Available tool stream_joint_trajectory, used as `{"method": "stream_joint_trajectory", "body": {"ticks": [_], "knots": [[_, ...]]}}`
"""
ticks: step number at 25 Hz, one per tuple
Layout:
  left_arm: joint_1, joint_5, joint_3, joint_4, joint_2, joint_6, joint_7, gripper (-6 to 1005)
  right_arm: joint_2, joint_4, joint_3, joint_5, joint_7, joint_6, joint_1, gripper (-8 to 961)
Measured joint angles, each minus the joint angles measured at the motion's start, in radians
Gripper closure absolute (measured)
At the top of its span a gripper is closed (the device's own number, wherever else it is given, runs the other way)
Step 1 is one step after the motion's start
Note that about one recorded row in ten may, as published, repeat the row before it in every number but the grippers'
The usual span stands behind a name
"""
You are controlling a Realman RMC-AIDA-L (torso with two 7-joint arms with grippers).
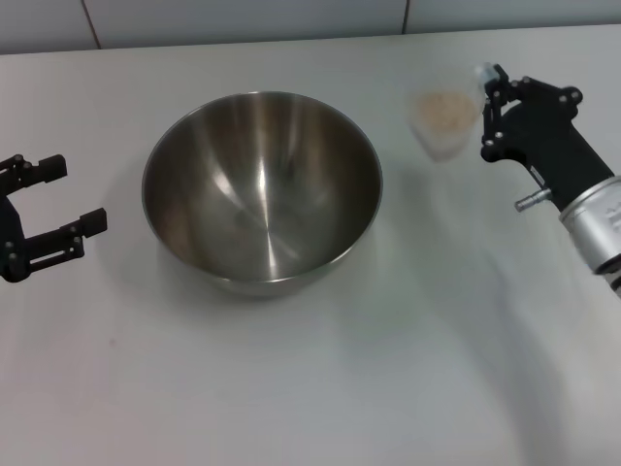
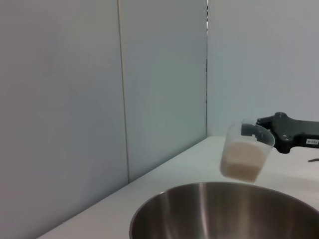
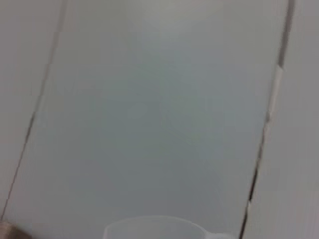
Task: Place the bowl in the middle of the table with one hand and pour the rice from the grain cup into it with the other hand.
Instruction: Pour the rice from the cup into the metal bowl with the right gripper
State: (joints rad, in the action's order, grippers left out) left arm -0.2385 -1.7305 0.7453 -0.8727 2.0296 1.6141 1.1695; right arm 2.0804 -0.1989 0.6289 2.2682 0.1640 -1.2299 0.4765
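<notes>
While the bowl [image 1: 262, 189] sits on the table [image 1: 310, 388] roughly midway between its side edges, a little toward the far edge, the placing step looks done. That would explain why the left gripper [image 1: 60, 208] hangs empty near the table's left edge, fingers spread apart and clear of the bowl. The right gripper [image 1: 492, 107] is clamped on the handle side of the grain cup [image 1: 444, 121] near the far right corner. The left wrist view shows the cup lifted off the table and slightly tilted, just beyond the bowl's rim, which suits carrying it over for a pour. No grains show inside the bowl yet. The bowl is wide, round, brushed steel with a shiny inside. The cup is small, clear and tapered, with off-white rice [image 2: 242, 164] filling most of it.
</notes>
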Motion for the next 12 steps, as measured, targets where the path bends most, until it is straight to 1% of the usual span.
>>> {"method": "stream_joint_trajectory", "body": {"ticks": [1, 2, 4, 5, 6, 7, 8, 10, 12], "knots": [[0.0, 0.0, 0.0, 0.0, 0.0, 0.0, 0.0, 217, 0.0, -0.006, 0.0, 0.0, 0.041, -0.002, 0.003, 940], [0.0, 0.0, -0.002, 0.0, 0.002, 0.001, -0.007, 217, 0.0, -0.006, 0.0, 0.0, 0.041, -0.002, 0.003, 940], [0.0, 0.0, -0.002, 0.0, 0.002, 0.001, -0.007, 217, 0.0, -0.021, 0.0, 0.001, 0.132, -0.004, 0.013, 940], [0.0, 0.0, -0.007, 0.0, 0.008, 0.003, -0.016, 217, 0.0, -0.032, -0.003, 0.001, 0.197, -0.006, 0.025, 940], [0.0, 0.0, -0.007, 0.0, 0.008, 0.003, -0.016, 217, 0.001, -0.037, -0.005, 0.002, 0.225, -0.006, 0.032, 939], [0.0, 0.0, -0.028, 0.0, 0.019, 0.003, -0.017, 217, 0.001, -0.037, -0.005, 0.002, 0.225, -0.006, 0.032, 939], [0.0, 0.0, -0.034, 0.0, 0.023, 0.004, -0.018, 217, 0.001, -0.038, -0.006, 0.002, 0.25, -0.006, 0.039, 939], [0.0, 0.0, -0.034, 0.0, 0.023, 0.004, -0.018, 216, 0.001, -0.044, -0.009, 0.003, 0.321, -0.01, 0.058, 939], [0.004, 0.0, -0.038, 0.001, 0.026, 0.004, -0.019, 216, 0.001, -0.048, -0.009, 0.003, 0.346, -0.012, 0.064, 939]]}}
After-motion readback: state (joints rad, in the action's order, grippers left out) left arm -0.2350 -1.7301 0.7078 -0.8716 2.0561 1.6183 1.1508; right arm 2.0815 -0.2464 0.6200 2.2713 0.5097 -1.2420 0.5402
